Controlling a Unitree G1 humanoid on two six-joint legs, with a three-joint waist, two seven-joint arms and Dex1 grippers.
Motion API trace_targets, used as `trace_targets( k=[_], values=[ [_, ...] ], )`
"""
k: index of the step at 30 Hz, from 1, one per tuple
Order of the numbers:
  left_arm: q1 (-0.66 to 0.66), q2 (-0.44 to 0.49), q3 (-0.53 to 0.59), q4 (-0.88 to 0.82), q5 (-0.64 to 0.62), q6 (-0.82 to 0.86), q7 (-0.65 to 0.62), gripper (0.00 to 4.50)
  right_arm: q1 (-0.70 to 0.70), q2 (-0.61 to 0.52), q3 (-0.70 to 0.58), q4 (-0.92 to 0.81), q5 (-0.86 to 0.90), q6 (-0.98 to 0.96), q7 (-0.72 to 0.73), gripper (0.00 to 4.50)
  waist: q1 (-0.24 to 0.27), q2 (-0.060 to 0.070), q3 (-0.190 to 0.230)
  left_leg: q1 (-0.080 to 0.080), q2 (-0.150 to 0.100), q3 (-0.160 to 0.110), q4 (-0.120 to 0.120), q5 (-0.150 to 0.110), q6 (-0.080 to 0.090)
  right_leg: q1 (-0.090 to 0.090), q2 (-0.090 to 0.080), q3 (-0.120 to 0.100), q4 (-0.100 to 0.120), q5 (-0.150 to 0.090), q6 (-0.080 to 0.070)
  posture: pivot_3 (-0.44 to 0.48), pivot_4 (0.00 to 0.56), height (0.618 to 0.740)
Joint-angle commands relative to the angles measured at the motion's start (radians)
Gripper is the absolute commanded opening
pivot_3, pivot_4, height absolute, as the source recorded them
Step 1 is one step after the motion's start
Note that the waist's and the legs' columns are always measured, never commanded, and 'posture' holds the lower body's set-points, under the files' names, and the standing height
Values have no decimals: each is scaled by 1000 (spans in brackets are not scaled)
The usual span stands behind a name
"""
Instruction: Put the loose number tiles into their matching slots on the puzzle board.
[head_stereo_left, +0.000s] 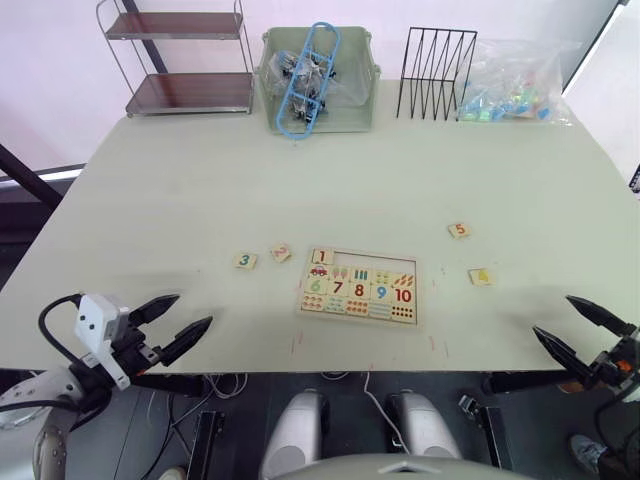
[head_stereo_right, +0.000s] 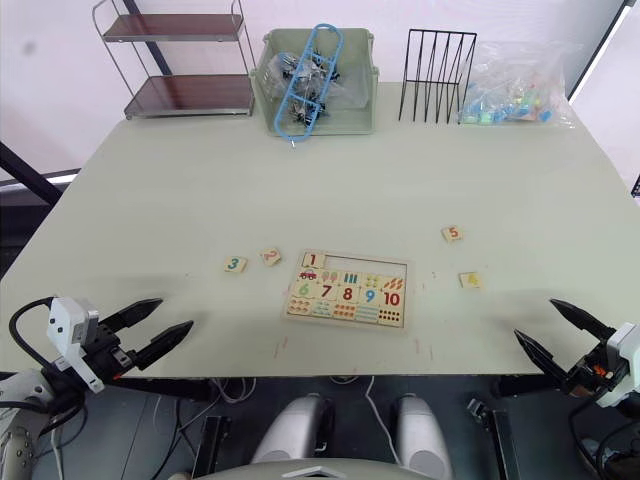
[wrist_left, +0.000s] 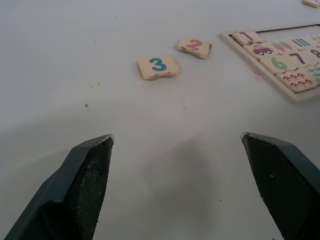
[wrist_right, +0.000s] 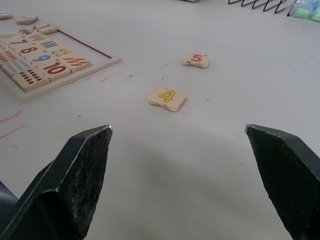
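Tiles loose on table (head_stereo_left: 200, 180): 3 (head_stereo_left: 245, 261) and 2 (head_stereo_left: 281, 253) left of board (head_stereo_left: 358, 286), 5 (head_stereo_left: 459, 230) and 4 (head_stereo_left: 481, 276) right; 1 seated. Left end effector (head_stereo_left: 178, 322) and right end effector (head_stereo_left: 582, 327) spread, empty, each facing its nearest pair, probably for split pickup.

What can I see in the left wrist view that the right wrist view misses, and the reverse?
Left wrist alone: a clear view of the pale wooden tile with a teal 3 and the one with a red 2, ahead of the open left tool. Right wrist alone: the yellow 4 tile and a clear view of the red 5 tile, ahead of the open right tool. Both: the pale wooden puzzle board with its seated 1.
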Motion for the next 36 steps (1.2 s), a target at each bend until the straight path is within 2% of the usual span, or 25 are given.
trace_targets(
  k=[1,36],
  values=[
    [11,6,19,-27,-18,-26,0,4358,-4,-3,-23,2,3,-13,0,4500,0,0,0,0,0,0,0,0,0,0,0,0,0,0,0,0,150,740],
    [-78,28,-30,96,2,-82,-31,4358,-10,42,-9,7,-23,-51,-8,4500,-1,0,0,0,2,1,0,0,0,0,2,0,-2,0,0,0,150,740]
  ],
)
